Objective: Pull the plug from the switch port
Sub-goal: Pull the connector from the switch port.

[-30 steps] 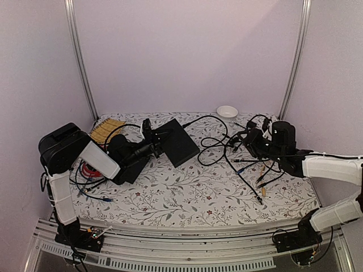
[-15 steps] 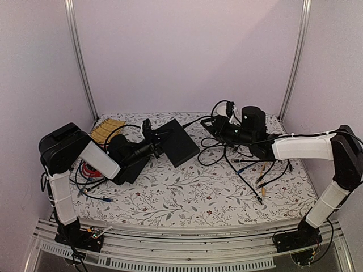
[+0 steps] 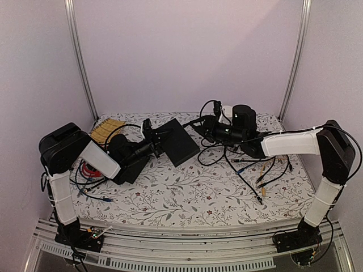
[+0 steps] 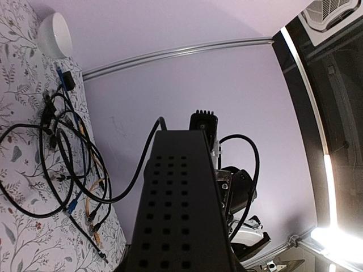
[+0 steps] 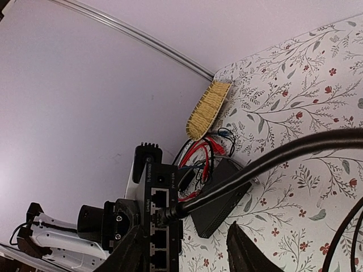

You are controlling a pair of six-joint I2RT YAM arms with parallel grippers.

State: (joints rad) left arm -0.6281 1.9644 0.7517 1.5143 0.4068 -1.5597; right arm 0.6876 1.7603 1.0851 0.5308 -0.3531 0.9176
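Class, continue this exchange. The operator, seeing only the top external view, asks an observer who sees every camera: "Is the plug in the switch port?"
Observer: Yes. The right wrist view shows the plug seated in a socket of the switch.
Operator: Has the right claw gripped it?
Observer: No. The right claw is open, its fingers flanking the plug without closing on it.
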